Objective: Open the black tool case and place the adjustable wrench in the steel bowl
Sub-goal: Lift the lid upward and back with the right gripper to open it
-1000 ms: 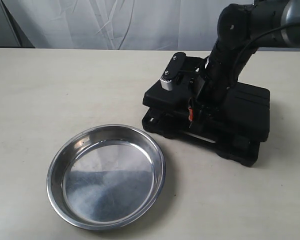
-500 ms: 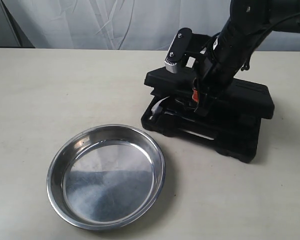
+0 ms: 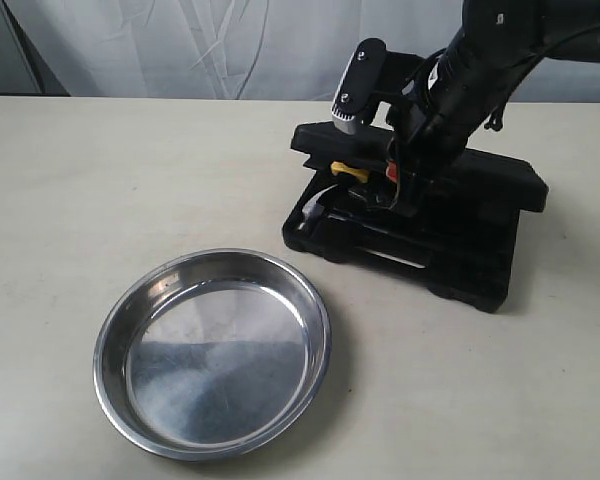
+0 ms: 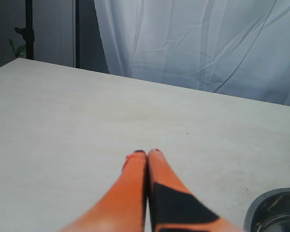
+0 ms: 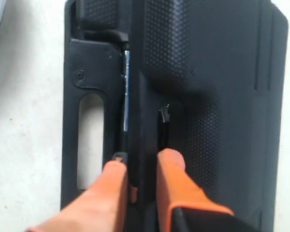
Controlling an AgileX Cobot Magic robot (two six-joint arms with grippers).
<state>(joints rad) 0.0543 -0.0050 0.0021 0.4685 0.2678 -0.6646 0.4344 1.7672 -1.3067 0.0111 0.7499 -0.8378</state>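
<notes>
The right gripper [image 5: 142, 162] clamps the front edge of the case's [image 3: 460, 270] partly raised lid [image 3: 500, 185]; case lies at 2 o'clock from the bowl [image 3: 220, 370]; left gripper [image 4: 147, 153] pinched together; wrench indiscernible.

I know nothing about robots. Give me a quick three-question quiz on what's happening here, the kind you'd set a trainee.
1. True or false: the steel bowl holds nothing.
2. The right gripper is clamped on: A the bowl's rim; B the edge of the lid of the black tool case; C nothing.
3. Fill in: the left gripper has its jaws ____.
Key: 1 true. 2 B; the lid is raised partway. 3 shut.
</notes>
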